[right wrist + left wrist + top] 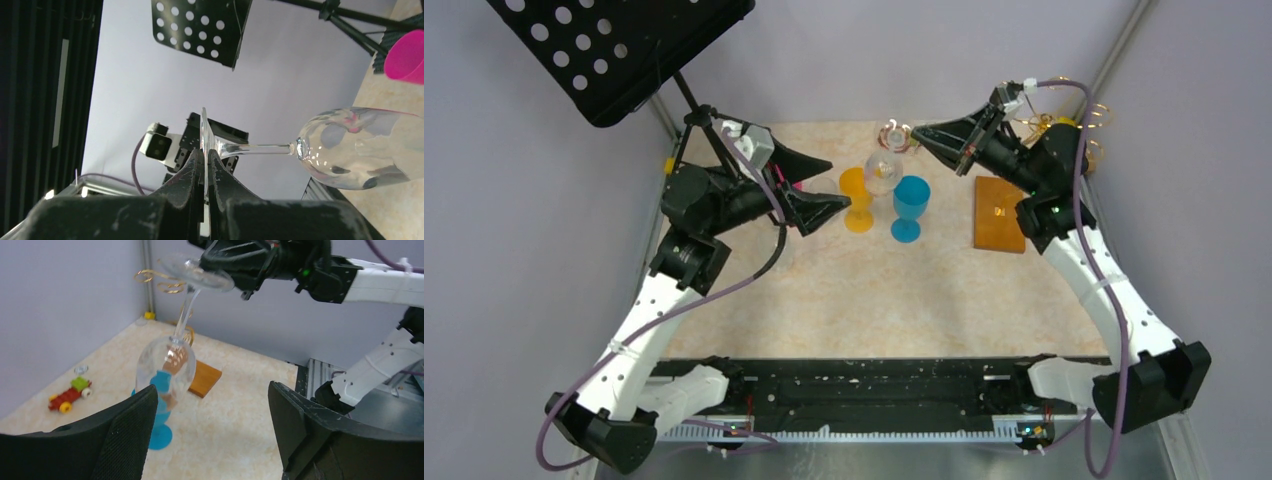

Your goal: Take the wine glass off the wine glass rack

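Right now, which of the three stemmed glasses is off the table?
The clear wine glass: it hangs upside down, its foot pinched in the right gripper. The orange goblet and the blue goblet stand upright on the table.

I see the wine glass point(350, 150) as clear, glossy glass, the wine glass rack point(1064, 122) at two o'clock as shiny gold wire over a smooth, matt wooden base point(998, 214), the blue goblet point(910, 205) as smooth plastic, and the left gripper point(211, 390) pads point(125, 435) as rough, matt black.
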`<action>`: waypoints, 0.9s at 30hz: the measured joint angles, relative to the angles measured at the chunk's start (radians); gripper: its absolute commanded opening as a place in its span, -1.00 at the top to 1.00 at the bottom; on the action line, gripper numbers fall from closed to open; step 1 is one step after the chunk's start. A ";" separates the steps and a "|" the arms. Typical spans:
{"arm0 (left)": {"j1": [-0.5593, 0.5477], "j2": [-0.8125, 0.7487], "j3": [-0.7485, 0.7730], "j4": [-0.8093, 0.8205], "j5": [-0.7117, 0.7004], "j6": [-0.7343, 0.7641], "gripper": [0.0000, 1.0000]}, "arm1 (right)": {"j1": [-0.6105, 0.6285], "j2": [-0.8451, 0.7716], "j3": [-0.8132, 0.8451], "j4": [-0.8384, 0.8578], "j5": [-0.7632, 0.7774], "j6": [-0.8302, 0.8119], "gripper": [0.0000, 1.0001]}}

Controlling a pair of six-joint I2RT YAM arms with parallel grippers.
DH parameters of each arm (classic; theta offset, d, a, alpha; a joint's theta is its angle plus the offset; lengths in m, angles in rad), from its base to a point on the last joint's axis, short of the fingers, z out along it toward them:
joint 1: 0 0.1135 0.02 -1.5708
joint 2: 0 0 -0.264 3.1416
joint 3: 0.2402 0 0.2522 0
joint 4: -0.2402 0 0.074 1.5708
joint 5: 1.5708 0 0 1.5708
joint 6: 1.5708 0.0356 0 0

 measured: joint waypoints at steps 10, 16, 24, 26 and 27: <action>-0.099 0.103 0.093 0.112 0.249 0.174 -0.62 | 0.074 -0.123 -0.067 -0.006 -0.007 0.035 1.00; -0.190 0.196 0.127 0.118 0.235 0.214 -0.50 | 0.114 -0.148 -0.118 0.028 -0.038 0.077 1.00; -0.233 0.259 0.135 0.156 0.133 0.192 0.18 | 0.114 -0.160 -0.166 0.053 -0.048 0.100 1.00; -0.233 0.259 0.130 0.169 0.122 0.186 0.28 | 0.114 -0.160 -0.166 0.058 -0.049 0.100 1.00; -0.233 0.257 0.124 0.177 0.116 0.183 0.34 | 0.114 -0.161 -0.166 0.061 -0.050 0.101 1.00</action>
